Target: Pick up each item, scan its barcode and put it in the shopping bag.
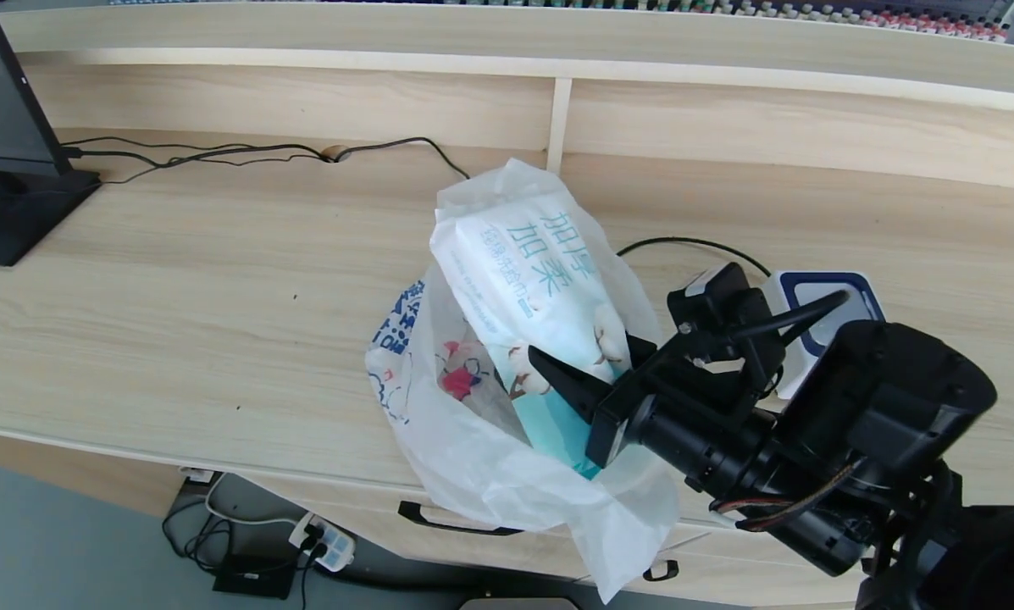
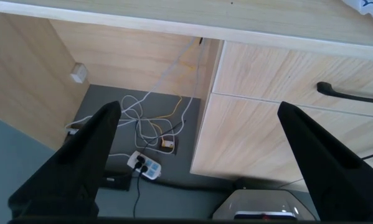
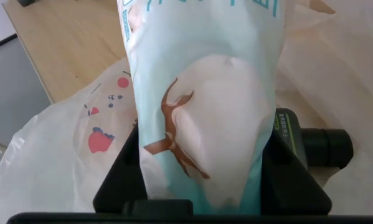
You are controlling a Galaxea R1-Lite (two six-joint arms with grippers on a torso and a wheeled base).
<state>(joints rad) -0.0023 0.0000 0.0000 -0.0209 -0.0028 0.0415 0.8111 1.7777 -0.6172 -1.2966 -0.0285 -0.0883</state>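
Note:
A white and teal tissue pack (image 1: 532, 280) with a cotton picture stands tilted, its lower end inside the white plastic shopping bag (image 1: 473, 457). The bag lies on the wooden counter and sags over its front edge. My right gripper (image 1: 598, 366) is shut on the pack's lower part, coming in from the right. In the right wrist view the tissue pack (image 3: 205, 112) is pinched between the two black fingers (image 3: 121, 183) of the right gripper (image 3: 205, 193), above the bag (image 3: 55, 162). My left gripper (image 2: 198, 168) hangs open out past the counter's front edge, higher than its top, with nothing in it.
A white and blue barcode scanner (image 1: 845, 292) stands on the counter behind my right arm, its cable running left. A black monitor (image 1: 2, 127) with cables stands at the far left. Drawer fronts with a black handle (image 2: 351, 93) lie under the counter, and a power strip (image 2: 146, 165) on the floor.

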